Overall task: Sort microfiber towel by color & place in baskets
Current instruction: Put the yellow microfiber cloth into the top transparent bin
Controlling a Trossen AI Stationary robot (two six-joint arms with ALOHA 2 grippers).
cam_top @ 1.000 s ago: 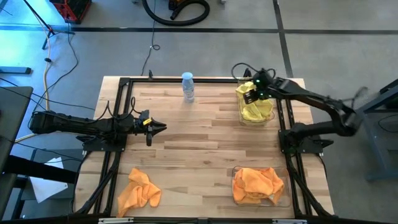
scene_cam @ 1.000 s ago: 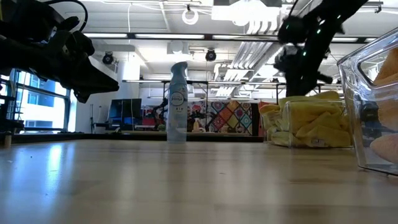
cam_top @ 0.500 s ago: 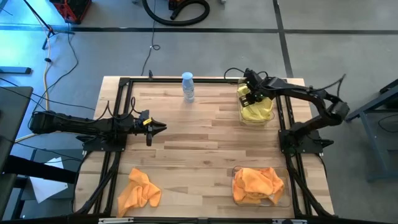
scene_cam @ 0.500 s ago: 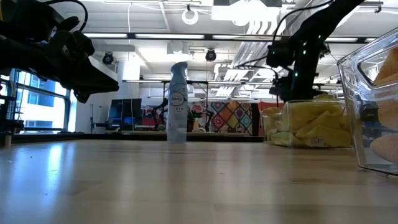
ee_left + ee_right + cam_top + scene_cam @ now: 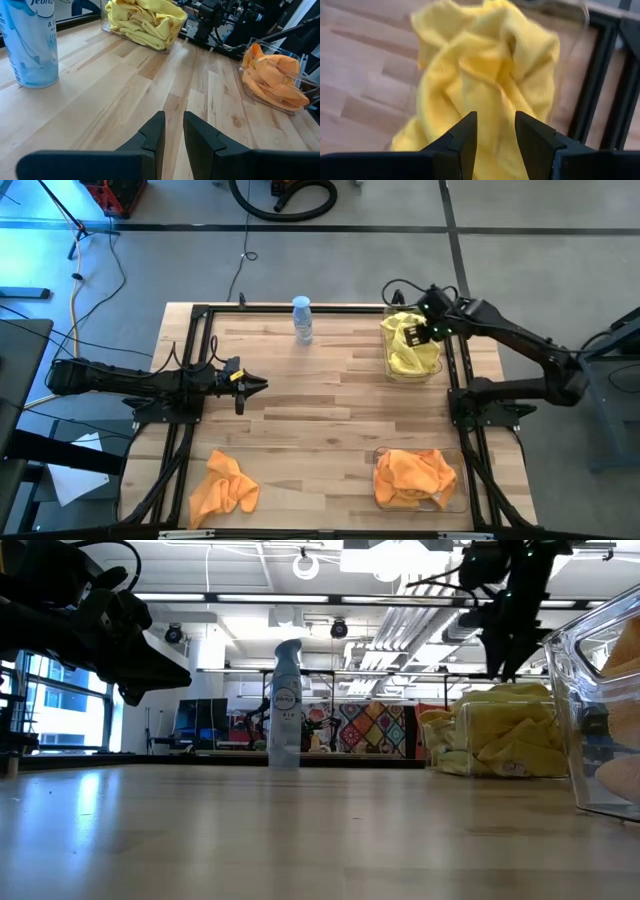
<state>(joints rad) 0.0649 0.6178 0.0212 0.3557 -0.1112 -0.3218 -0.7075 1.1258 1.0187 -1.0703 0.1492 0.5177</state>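
I am seeing one loose crumpled orange microfiber towel (image 5: 222, 486) lying at the near left of the wooden table (image 5: 320, 410). At the near right, one clear plastic basket (image 5: 461, 496) is holding orange cloths (image 5: 412, 476). The left gripper (image 5: 256, 387) is waiting mid-table, its fingers slightly parted, grasping nothing. Far away, one spray bottle (image 5: 302, 319) is standing, and the right gripper (image 5: 425, 333), fingers apart and empty, is hovering over the second clear basket (image 5: 389, 365) with yellow cloths (image 5: 410, 350).
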